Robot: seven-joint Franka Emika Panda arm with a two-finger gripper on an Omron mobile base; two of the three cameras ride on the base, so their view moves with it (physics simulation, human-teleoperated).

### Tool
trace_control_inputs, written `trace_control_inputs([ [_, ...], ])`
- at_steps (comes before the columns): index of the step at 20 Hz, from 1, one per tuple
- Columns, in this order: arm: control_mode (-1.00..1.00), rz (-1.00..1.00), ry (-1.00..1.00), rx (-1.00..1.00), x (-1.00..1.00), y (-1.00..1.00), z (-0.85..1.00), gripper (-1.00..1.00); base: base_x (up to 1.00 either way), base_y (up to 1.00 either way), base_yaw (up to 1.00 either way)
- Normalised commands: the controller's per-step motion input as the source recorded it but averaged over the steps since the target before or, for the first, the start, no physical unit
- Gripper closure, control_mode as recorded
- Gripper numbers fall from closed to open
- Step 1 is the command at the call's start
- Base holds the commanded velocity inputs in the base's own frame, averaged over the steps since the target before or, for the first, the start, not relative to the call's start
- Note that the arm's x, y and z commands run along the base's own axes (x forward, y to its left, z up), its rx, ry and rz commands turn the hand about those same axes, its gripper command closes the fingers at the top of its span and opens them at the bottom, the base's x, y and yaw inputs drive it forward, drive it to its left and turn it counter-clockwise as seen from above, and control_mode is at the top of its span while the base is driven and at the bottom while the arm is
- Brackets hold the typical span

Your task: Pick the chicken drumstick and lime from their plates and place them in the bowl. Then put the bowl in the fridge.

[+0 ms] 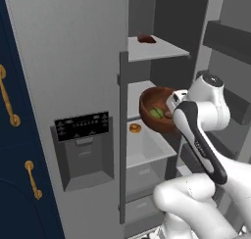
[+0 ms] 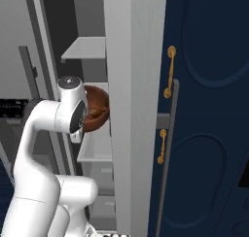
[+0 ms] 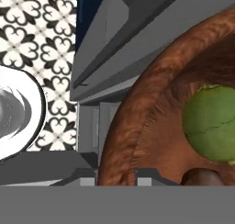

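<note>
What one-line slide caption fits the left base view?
Robot arm holds the wooden bowl, lime inside, at the open fridge beside its middle shelf.

The bowl (image 1: 156,110) has a streaky, wood-like reddish-brown finish, faintly glossy. The lime (image 3: 212,128) inside it looks matt green with fine creases. The fridge (image 1: 73,71) door is flat matt grey, its dispenser panel (image 1: 82,125) black. The navy cabinets' handles (image 2: 169,72) look like polished brass.

I see navy cabinets (image 2: 209,110) with gold handles (image 2: 169,72); small orange item (image 1: 135,128) and dark reddish item (image 1: 145,38) on shelves; patterned floor tiles (image 3: 32,35).
</note>
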Motion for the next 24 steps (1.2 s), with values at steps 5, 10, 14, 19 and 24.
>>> trace_control_inputs([
  [5, -1.00, 0.00, 0.00, 0.04, 0.57, 0.06, 0.00, 1.00, 0.00, 0.00, 0.00],
  [10, -1.00, 0.01, 0.00, 0.01, 0.61, 0.00, 0.00, 1.00, 0.00, 0.00, 0.00],
  [14, -1.00, 0.00, 0.00, 0.00, 0.72, 0.00, 0.00, 1.00, 0.00, 0.00, 0.00],
  [19, -1.00, 0.00, 0.07, 0.00, 0.45, 0.00, -0.19, 1.00, 0.00, 0.00, 0.00],
  [24, -1.00, 0.00, 0.07, 0.00, 0.39, 0.00, -0.39, 1.00, 0.00, 0.00, 0.00],
])
